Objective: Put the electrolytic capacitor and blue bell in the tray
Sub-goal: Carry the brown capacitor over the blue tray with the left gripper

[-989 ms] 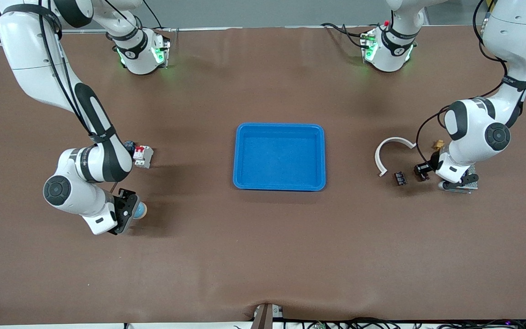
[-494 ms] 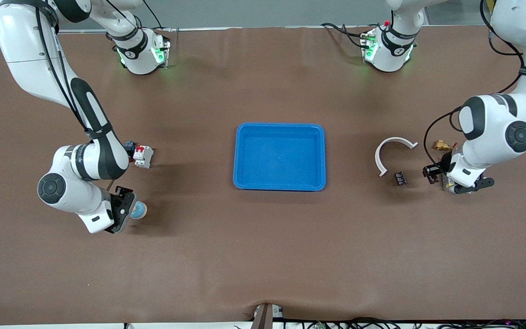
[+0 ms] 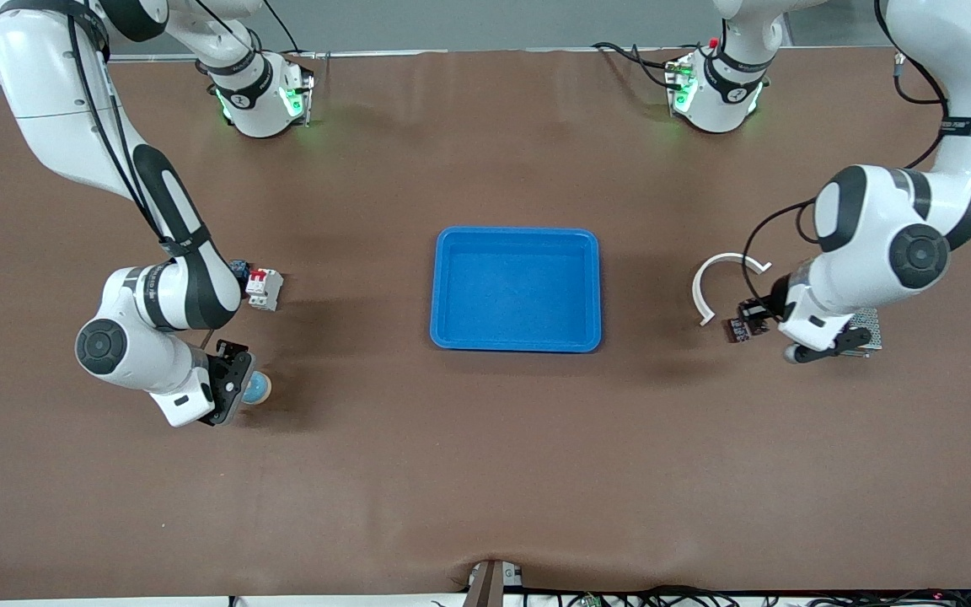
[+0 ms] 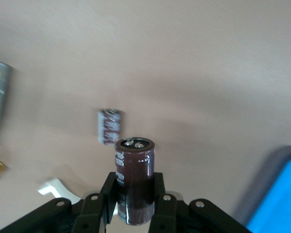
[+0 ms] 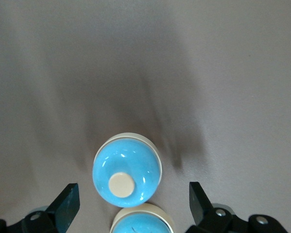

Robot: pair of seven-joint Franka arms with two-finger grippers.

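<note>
While our left pincer (image 4: 135, 209) grips the electrolytic capacitor (image 4: 134, 178) above the worktop (image 3: 485, 464) near the white arc (image 3: 720, 282), our right pincer (image 5: 133, 204) hangs wide around the blue bell (image 5: 127, 170), which sits on the worktop. We see the tray (image 3: 517, 344) midway between both arms.

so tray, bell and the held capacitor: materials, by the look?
Tray: likely plastic, uniform bright blue, matte, moulded rounded corners. Blue bell: glossy blue dome showing light glints, so painted metal or plastic; cream button and rim look plastic. Electrolytic capacitor, clamped in the left gripper: dark brown printed sleeve, probably shrink-wrap over a can.
</note>
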